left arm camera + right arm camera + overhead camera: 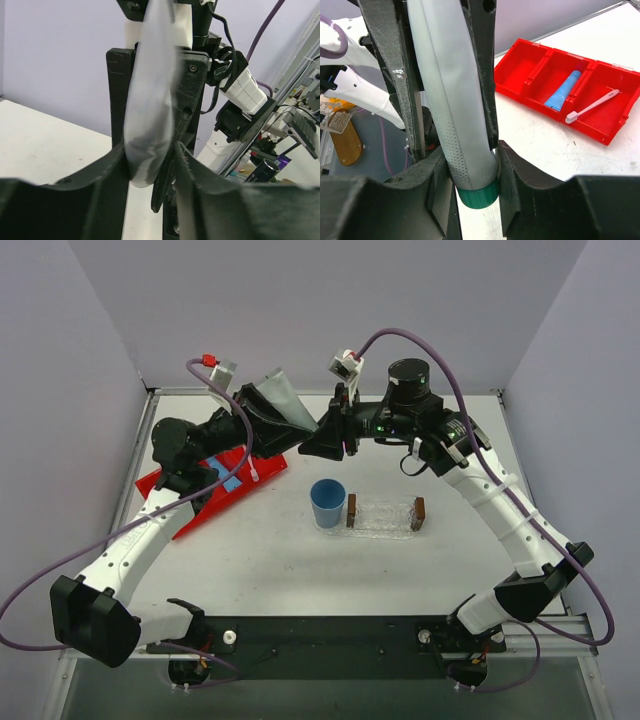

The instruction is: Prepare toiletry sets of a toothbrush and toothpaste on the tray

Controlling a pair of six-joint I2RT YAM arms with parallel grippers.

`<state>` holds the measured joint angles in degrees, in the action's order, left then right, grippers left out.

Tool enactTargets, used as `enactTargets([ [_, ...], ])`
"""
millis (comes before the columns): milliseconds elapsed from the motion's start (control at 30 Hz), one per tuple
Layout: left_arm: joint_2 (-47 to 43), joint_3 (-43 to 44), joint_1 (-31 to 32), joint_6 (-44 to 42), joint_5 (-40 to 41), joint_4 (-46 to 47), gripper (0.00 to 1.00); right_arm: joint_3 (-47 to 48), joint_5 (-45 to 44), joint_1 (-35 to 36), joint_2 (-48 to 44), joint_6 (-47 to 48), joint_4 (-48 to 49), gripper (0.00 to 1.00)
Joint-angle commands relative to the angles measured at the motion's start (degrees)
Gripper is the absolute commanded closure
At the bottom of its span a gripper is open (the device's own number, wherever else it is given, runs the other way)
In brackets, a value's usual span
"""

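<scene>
Well, both my grippers have one pale toothpaste tube (465,100), up far.
My right gripper (471,155) clamps it near the green cap (477,194); my left gripper (149,150) pinches its flat end.

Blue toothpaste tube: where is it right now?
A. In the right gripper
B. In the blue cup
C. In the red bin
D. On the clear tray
C: the right wrist view shows the blue tube lying in the middle compartment of the red bin, next to the toothbrush; the right gripper holds the grey tube instead.
</scene>
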<state>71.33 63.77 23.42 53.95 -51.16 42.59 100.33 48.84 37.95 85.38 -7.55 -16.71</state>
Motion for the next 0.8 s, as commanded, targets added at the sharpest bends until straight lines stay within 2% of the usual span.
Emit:
enactTargets([
  [0, -0.40, 0.57, 0.14, -0.16, 0.88, 2.76, 0.63, -1.19, 2.40, 0.37, -1.18, -0.27, 5.02, 1.00],
  [67, -0.93, 0.22, 0.13, -0.43, 0.97, 2.41, 0.68, -2.33, 2.14, 0.37, -1.71, 0.25, 5.02, 1.00],
  [167, -1.46, -0.05, 0.13, -0.95, 1.06, 1.62, 0.81, -3.30, 2.14, 0.37, -2.50, 1.05, 4.93, 1.00],
  [267, -1.90, -0.05, 0.05, -1.57, 1.15, 0.49, 0.93, -4.62, 1.61, 0.45, -3.29, 1.92, 4.58, 0.91],
  [333, -2.24, 0.13, 0.05, -3.14, 0.97, -1.10, 0.99, -5.41, 0.82, 0.45, -3.64, 2.80, 3.71, 0.80],
  [400, -2.42, 0.74, -0.04, -5.16, 0.62, -3.47, 1.00, -6.37, -0.49, 0.45, -4.87, 4.47, 2.83, 0.68],
  [467, -2.78, 1.44, -0.13, -6.40, 0.36, -6.28, 1.00, -6.90, -1.46, 0.54, -5.92, 6.32, 1.51, 0.63],
  [500, -2.86, 1.71, -0.13, -7.80, -0.17, -7.07, 1.00, -7.52, -1.90, 0.45, -6.28, 7.02, 1.07, 0.57],
  [633, -3.65, 3.03, -0.04, -13.07, -1.84, -13.47, 1.00, -9.19, -7.07, 0.37, -9.00, 10.62, -0.95, 0.48],
  [767, -4.18, 5.13, 0.22, -19.57, -4.12, -21.12, 1.00, -9.90, -10.60, -0.42, -11.20, 13.61, -2.62, 0.45],
])
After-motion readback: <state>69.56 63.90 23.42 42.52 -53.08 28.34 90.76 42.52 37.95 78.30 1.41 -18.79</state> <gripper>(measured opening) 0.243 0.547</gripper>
